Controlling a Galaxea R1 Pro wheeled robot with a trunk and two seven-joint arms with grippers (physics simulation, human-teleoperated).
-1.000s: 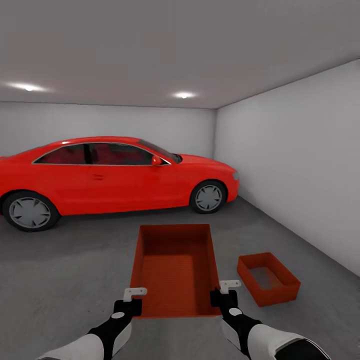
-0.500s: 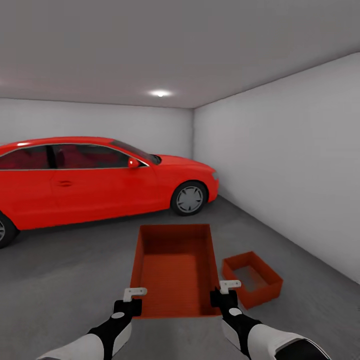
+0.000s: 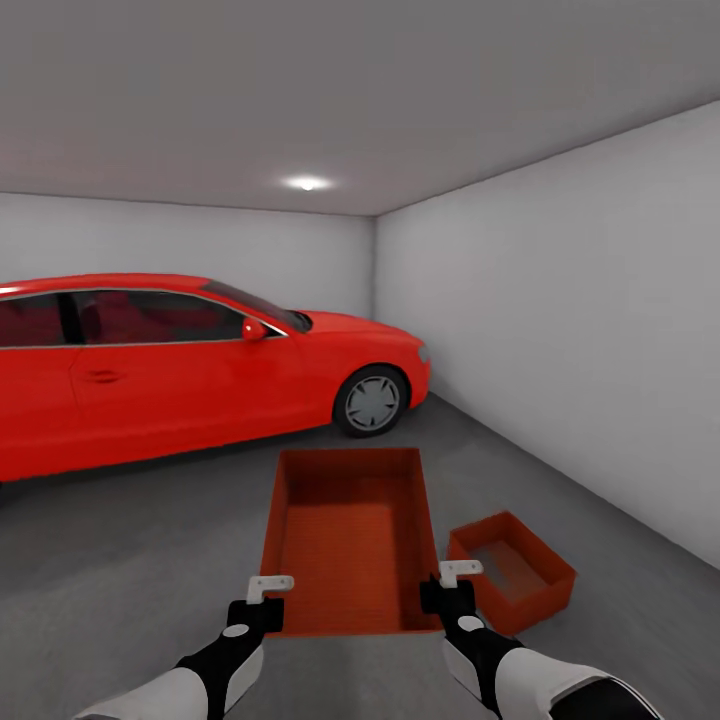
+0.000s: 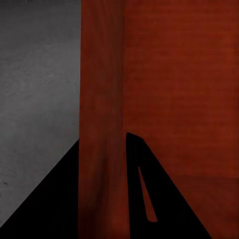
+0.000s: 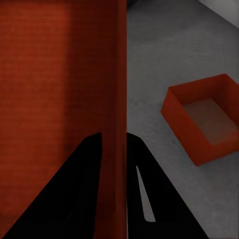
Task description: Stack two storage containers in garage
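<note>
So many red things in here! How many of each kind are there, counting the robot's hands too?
Orange-red storage containers: 2, the held container and the container on the floor
Red car: 1
Grippers: 2, left gripper and right gripper, each clamped on a side wall of the held one
Ceiling spotlight: 1
Total: 6

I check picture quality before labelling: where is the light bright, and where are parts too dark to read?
Head view: one ceiling spotlight glares softly; garage evenly lit, sharp. Left wrist view: end effector fingers are black silhouettes on the held container. Right wrist view: the same; the floor container is clear.
</note>
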